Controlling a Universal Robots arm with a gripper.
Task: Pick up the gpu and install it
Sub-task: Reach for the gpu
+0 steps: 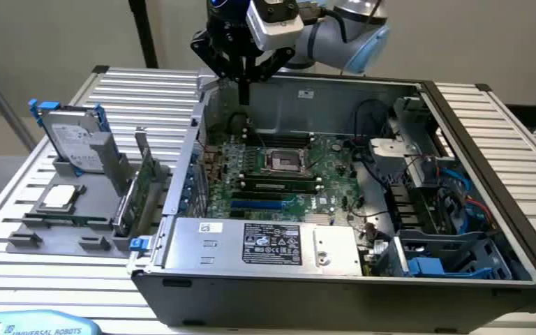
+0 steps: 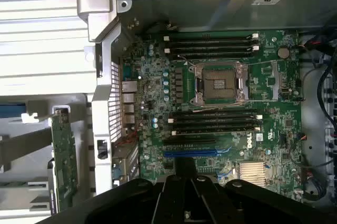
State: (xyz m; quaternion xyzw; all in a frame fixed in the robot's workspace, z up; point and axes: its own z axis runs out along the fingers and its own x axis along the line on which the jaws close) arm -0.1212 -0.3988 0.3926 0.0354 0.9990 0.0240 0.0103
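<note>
Gripper hangs over the open computer case, fingers seemingly pressed together, holding nothing. The gpu stands upright in the grey rack beside the case, untouched. Pick-up stage, I judge: a grasp calls for fingers spread over its top edge.

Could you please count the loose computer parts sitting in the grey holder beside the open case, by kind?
hard drive: 1
gpu: 1
processor chip: 1
memory stick: 1
Total: 4
</note>
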